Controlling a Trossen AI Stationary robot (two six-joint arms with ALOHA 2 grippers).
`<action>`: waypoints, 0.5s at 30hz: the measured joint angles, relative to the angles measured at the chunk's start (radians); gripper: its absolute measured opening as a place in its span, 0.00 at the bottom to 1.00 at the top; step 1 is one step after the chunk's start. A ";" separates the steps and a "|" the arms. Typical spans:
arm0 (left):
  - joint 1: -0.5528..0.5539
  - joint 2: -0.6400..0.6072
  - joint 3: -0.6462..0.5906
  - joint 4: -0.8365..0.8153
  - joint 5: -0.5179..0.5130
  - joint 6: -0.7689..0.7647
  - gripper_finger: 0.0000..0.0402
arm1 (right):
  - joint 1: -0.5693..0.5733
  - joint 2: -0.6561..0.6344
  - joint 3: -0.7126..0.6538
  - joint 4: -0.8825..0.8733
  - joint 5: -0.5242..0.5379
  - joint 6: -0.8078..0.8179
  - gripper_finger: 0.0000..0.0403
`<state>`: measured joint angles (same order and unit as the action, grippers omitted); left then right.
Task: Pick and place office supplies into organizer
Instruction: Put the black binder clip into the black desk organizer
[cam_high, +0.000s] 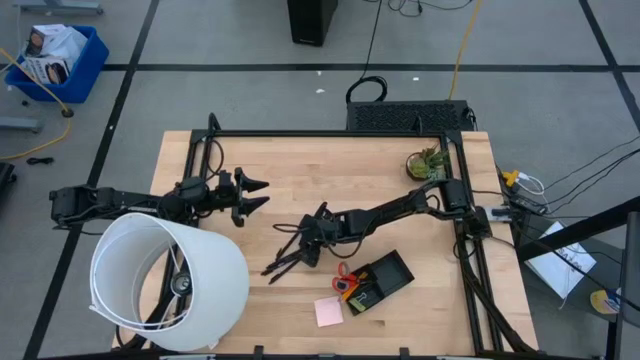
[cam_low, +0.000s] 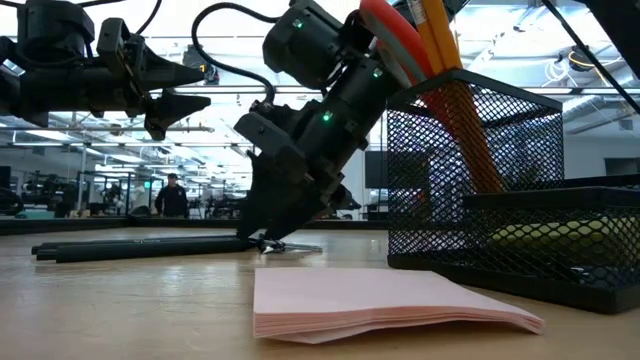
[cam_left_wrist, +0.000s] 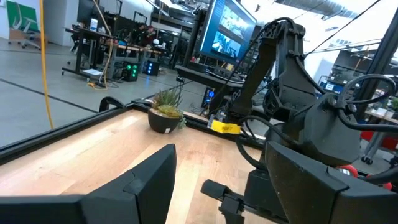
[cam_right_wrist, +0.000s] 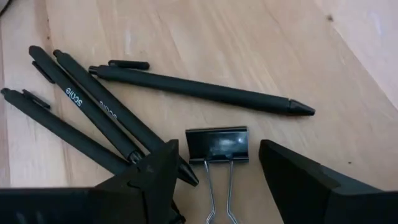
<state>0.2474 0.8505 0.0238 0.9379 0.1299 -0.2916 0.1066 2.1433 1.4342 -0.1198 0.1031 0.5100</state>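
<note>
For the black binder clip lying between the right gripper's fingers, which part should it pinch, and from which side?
The binder clip lies flat on the table, wire handles folded toward the wrist. Probably best: come straight down and pinch the black body across its short sides, as the open right gripper already straddles it. The thin handles would likely slip, and pens crowd one side.

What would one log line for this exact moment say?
right gripper: open, low over binder clip beside pens | left gripper: open, waiting above table | organizer: holds scissors
</note>
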 joint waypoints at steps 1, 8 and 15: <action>0.000 0.000 0.000 0.000 0.000 0.000 0.63 | 0.000 0.000 0.000 0.000 0.001 0.003 0.54; 0.000 0.000 0.000 0.000 0.000 0.000 0.63 | 0.000 0.003 0.000 -0.008 0.056 -0.003 0.52; 0.000 0.000 0.000 0.000 0.000 0.000 0.63 | 0.002 0.030 0.002 0.007 0.114 0.000 0.49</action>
<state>0.2470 0.8509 0.0238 0.9379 0.1299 -0.2913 0.1081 2.1732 1.4361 -0.1133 0.2168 0.5104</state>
